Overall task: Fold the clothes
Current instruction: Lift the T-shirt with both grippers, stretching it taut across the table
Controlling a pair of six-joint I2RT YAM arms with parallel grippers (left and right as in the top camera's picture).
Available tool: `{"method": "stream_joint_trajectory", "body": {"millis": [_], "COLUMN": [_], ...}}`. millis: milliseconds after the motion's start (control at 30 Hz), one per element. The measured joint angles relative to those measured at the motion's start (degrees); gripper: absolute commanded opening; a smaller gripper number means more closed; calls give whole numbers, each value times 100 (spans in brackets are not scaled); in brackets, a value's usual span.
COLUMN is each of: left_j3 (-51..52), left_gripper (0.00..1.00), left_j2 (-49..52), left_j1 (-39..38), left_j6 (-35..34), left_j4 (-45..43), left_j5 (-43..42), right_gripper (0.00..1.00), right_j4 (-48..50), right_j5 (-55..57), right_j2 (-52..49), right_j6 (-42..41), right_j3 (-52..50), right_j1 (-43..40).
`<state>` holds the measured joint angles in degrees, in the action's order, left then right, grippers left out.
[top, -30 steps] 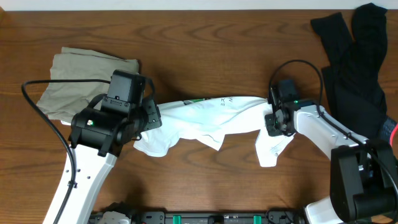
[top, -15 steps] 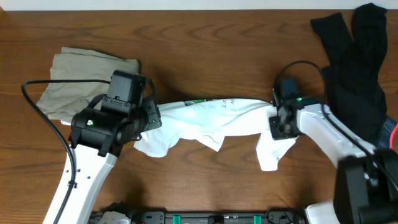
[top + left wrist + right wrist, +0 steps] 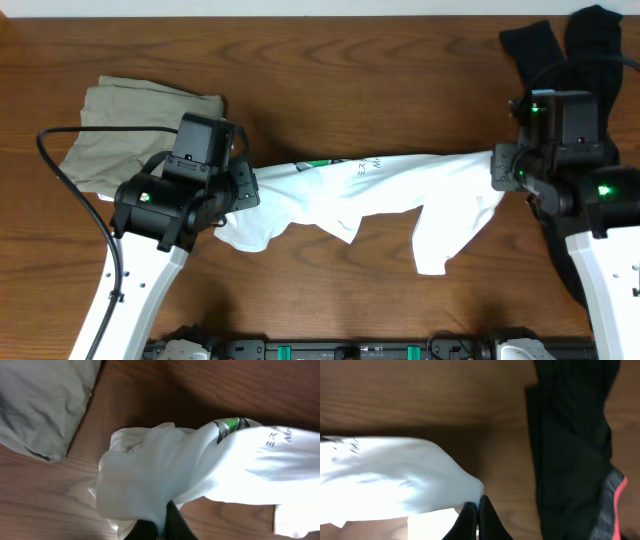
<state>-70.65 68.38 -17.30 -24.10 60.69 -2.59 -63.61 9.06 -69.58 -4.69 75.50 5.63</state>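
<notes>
- Item, nearest: loose flap of the white T-shirt. It droops toward my base and rests on the table. Risk: it drags and tucks under if I lower the span without spreading it.
- Item: my left gripper, fingers pinched shut on a thin fold of the white T-shirt. The cloth around it looks bunched together. Risk: the bundle will not open flat, so any fold made from here comes out crooked.
- Item: my right gripper, fingers closed tight on a thin tip of the same shirt. The hold looks slight. Risk: more outward pull could strip that tip free and drop the right end.
- Item: the shirt body, stretched as a band between my two grippers across mid-table, rumpled, not laid out. Green logo and dark lettering show on the upper edge. The shadow under it suggests it hangs clear of the wood near both grips.
- Item: grey-olive garment, folded, just beyond my left arm. Risk: a sweep of that arm could disturb it.
- Item, farthest: black garment, heaped in the far right corner, close beside my right wrist. Risk: snagging it while I carry the shirt end.
</notes>
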Motion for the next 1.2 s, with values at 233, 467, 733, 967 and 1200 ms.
{"method": "stream_joint_trajectory", "body": {"millis": [233,467,733,967,1200], "left_j3": [0,0,-210,-273,-590], "left_gripper": [6,6,6,6,6], "left_j2": [-2,-267,-1360,-2323,-2909], "left_j1": [0,0,0,0,0], "left_j6": [208,236,94,7,-131], "left_j4": [26,-151,-737,-1032,-1285], "left_j5": [4,258,308,468,1196], "right_gripper": [1,1,1,1,1], "right_j4": [-111,-136,-260,-520,-734], "right_j5": [0,-140,-323,-317,42], "right_j2": [-118,-118,-44,457,651], "right_j6": [197,479,540,538,538], "right_j3": [-9,-9,791,1773,2197], "right_j1": [-479,-669,-669,-669,-669]}}
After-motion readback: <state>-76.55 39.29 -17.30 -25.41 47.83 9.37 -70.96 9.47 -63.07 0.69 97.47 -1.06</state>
